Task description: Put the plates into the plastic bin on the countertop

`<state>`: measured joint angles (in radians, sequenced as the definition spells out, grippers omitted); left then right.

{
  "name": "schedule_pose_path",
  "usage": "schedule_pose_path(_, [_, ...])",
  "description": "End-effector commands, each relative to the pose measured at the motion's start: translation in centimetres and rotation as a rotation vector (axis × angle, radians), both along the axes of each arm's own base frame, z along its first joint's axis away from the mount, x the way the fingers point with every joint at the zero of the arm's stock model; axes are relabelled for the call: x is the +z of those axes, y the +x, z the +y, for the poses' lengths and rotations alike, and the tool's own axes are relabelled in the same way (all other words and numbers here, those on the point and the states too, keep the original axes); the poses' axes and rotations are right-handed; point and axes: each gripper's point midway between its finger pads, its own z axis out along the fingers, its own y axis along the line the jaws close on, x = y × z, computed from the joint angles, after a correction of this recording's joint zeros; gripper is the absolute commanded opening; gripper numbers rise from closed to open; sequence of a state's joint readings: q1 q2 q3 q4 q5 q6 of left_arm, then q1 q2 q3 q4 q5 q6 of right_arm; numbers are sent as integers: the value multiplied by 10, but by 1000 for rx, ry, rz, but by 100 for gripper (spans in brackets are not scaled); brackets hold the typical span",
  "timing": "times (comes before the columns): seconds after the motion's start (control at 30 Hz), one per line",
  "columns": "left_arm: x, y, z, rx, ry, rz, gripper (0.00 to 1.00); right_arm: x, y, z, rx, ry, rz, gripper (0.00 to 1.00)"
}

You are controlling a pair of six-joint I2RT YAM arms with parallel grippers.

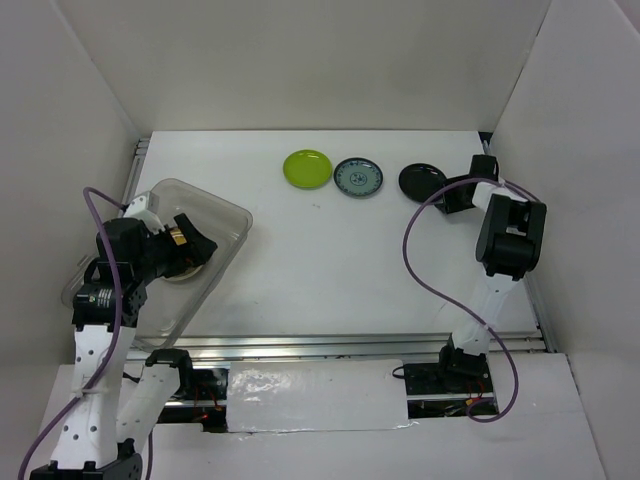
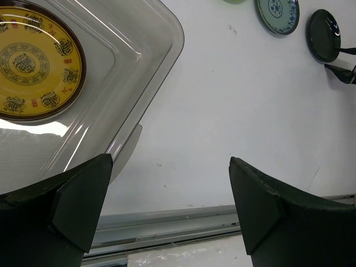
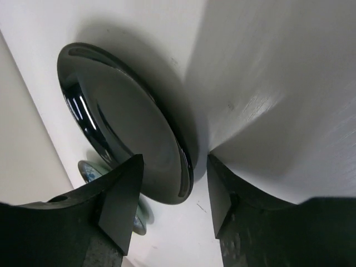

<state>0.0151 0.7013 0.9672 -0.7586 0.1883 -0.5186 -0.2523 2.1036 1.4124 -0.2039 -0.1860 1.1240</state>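
The right gripper (image 3: 173,167), fingers spread, straddles the glossy black plate (image 3: 122,122) far right on the countertop (image 1: 300,260); the left gripper (image 2: 171,161) hangs open above the clear plastic bin (image 2: 139,67), which holds a yellow patterned plate (image 2: 33,61).

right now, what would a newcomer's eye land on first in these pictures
The yellow patterned plate lying in the clear bin at the left stands out most. Next comes a row at the table's far edge: a green plate, a blue-white plate and a black plate. The right gripper sits open astride the black plate's rim.
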Motion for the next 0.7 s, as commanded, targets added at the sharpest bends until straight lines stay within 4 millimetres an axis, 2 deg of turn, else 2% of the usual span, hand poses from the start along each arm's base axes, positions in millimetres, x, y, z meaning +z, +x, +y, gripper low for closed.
schedule_pose_path(0.0, [9, 4, -2, -38, 25, -41, 99, -24, -16, 7, 20, -11, 135, 51])
schedule_pose_path(0.03, [9, 4, -1, -33, 26, -42, 99, -23, -16, 8, 22, -11, 131, 48])
schedule_pose_path(0.1, [11, 4, -1, -33, 29, -47, 99, -23, -16, 6, 17, -5, 127, 33])
schedule_pose_path(0.13, [13, 5, 0, -31, 32, -50, 99, -26, -19, 7, 22, 11, 130, 30])
schedule_pose_path(0.17, [14, 4, 0, -28, 34, -53, 99, -25, -17, 5, 20, 17, 111, 18])
schedule_pose_path(0.23, [16, 3, 0, -29, 38, -51, 99, -23, -17, 5, 20, 20, 101, 13])
schedule_pose_path(0.27, [20, 2, 0, -32, 40, -61, 99, -23, -17, 5, 24, 15, 101, 4])
schedule_pose_path(0.3, [22, 2, 1, -32, 44, -66, 99, -23, -18, 4, 27, 12, 107, 0])
schedule_pose_path(0.37, [27, 2, 2, -27, 48, -81, 99, -20, -17, 8, 46, -8, 98, 0])
schedule_pose_path(0.47, [38, 4, -8, -73, 15, -114, 99, 2, -17, 16, 100, -144, 63, 0])
schedule_pose_path(0.5, [39, 8, -12, -90, -4, -111, 99, 23, -19, 21, 115, -190, 27, 0])
schedule_pose_path(0.53, [47, 14, -17, -109, -21, -148, 99, 33, -22, 25, 129, -227, 12, 0])
schedule_pose_path(0.57, [51, 15, -28, -163, -65, -159, 99, 65, -25, 32, 134, -303, -50, 0])
schedule_pose_path(0.6, [53, 16, -42, -226, -92, -169, 99, 74, -31, 34, 134, -334, -68, 0])
schedule_pose_path(0.63, [54, 30, -50, -268, -117, -189, 99, 71, -47, 39, 147, -366, -67, 0])
schedule_pose_path(0.67, [58, 29, -68, -365, -182, -191, 99, 110, -54, 59, 172, -406, -168, 0])
